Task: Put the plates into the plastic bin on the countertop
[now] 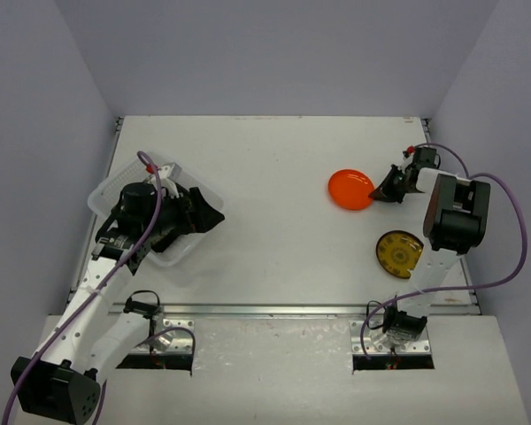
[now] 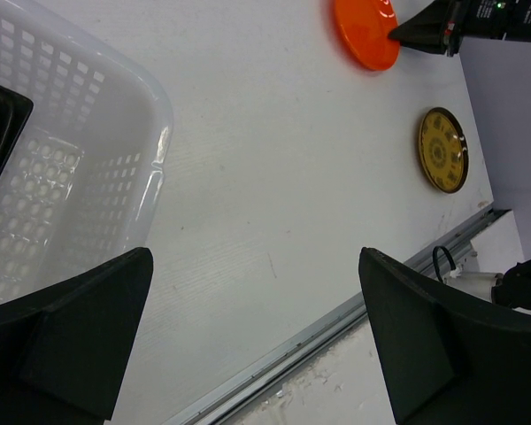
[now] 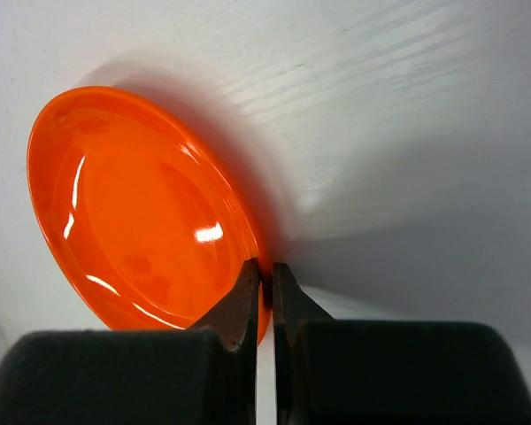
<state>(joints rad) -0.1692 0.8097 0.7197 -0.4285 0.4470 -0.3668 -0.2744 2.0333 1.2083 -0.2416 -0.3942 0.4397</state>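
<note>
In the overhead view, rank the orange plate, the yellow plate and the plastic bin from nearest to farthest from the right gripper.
1. orange plate: its rim is pinched in the right gripper.
2. yellow plate: on the right side, toward the near edge.
3. plastic bin: far across, on the left side.

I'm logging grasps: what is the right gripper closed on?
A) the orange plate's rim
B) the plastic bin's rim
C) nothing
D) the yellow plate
A: in the right wrist view the right gripper pinches the rim of the orange plate, while the yellow plate lies untouched.
</note>
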